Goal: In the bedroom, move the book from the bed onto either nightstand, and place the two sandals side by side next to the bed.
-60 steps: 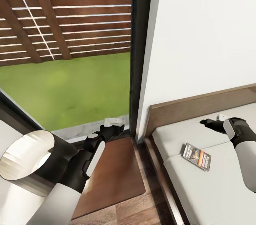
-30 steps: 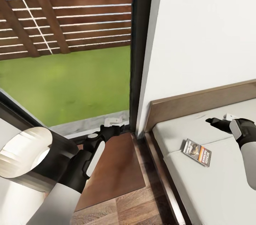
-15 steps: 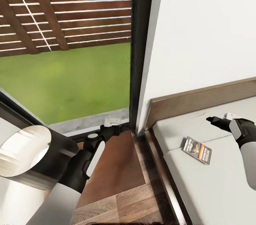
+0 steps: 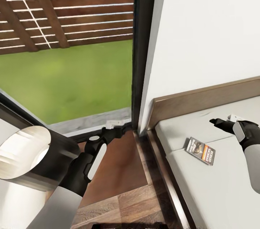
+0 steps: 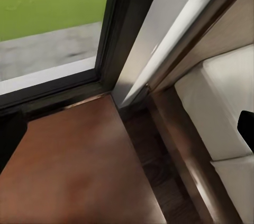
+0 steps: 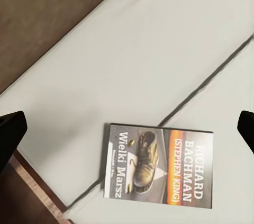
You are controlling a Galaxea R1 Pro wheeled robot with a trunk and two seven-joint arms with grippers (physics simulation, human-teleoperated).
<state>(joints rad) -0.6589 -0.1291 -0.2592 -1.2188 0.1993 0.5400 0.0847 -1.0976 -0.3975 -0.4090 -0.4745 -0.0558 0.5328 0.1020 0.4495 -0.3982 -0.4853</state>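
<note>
Book (image 4: 199, 151): thin paperback, cover up, flat on the pale mattress of the bed (image 4: 224, 193), near the headboard end and across a seam between mattress sections. Orange band and "RICHARD BACHMAN" lettering are legible in the right wrist view (image 6: 160, 167). Ungrasped.

Right gripper (image 4: 216, 122): hovering above the mattress, just beyond the book toward the headboard, not touching it. Jaws spread wide; in the wrist view their dark tips sit at opposite edges with the book between them and lower.

Nightstand (image 4: 117, 171): reddish-brown flat top, between window and bed frame, beside the headboard corner; nothing on it.

Left gripper (image 4: 119, 128): over the nightstand's far edge near the window frame. Jaw state cannot be told.

Change over the last two seconds: the view has shifted slightly, meaning camera motion; the right gripper edged a little away from the book's side and then held. Book unmoved.

Judgement: approach phase; book transfer not begun. Sandals unaddressed.
</note>
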